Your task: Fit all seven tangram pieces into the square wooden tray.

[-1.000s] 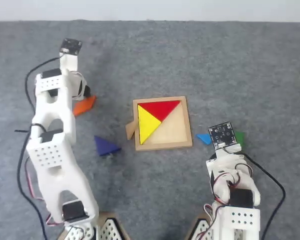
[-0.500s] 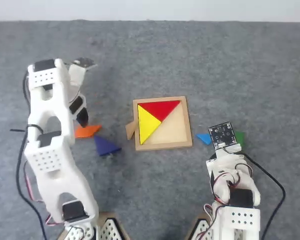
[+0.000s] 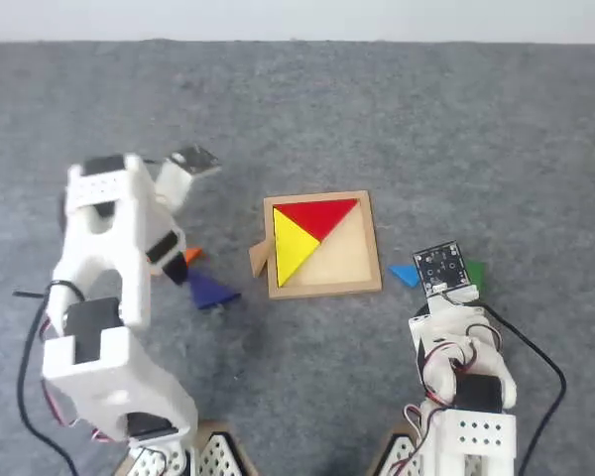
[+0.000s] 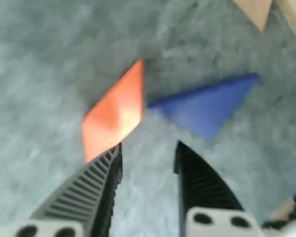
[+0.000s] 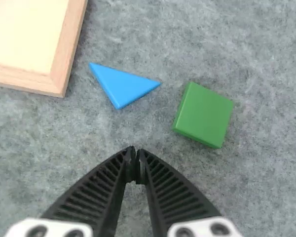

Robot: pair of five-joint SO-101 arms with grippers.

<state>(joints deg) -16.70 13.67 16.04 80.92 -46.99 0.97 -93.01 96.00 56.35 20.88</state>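
Left jaws part open, empty, over orange piece [image 4: 116, 116] & dark blue triangle [image 4: 207, 101] on table [image 3: 426, 119], left of tray [image 3: 322, 289]. Right jaws closed, empty, nr light blue triangle [image 5: 122, 86], green square [image 5: 203, 114].

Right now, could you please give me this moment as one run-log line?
left claw: open, at orange piece | right claw: shut, near green square | tray: holds red triangle, yellow triangle
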